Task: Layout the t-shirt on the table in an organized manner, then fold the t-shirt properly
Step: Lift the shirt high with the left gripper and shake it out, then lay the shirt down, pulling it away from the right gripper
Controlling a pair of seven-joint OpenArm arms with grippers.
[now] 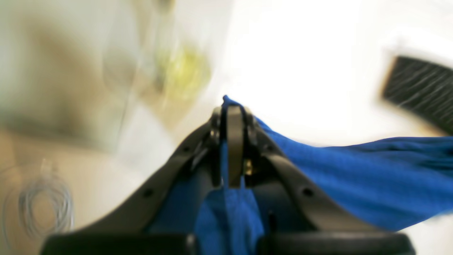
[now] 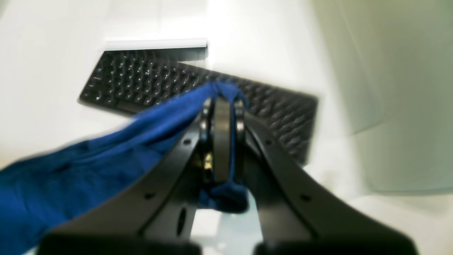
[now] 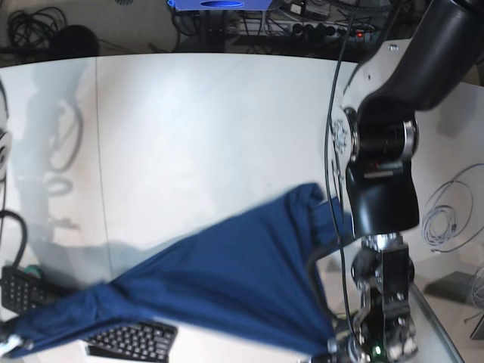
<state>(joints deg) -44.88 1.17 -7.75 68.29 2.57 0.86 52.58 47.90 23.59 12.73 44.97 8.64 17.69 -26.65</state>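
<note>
You have the plain dark navy soft knit t-shirt (image 3: pixel 227 280) stretched above the smooth white table (image 3: pixel 212 128), its long axis running across and over the black keyboard (image 3: pixel 128 340). Left gripper (image 1: pixel 233 117) and right gripper (image 2: pixel 221 106) each pinch 1 end.

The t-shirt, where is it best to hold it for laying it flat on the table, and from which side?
Probably where it is held now: the t-shirt by two far-apart edge points, one in the left gripper, one in the right gripper, each coming from its own outer side. The cloth stretches taut between them, so it should spread over the table.
</note>
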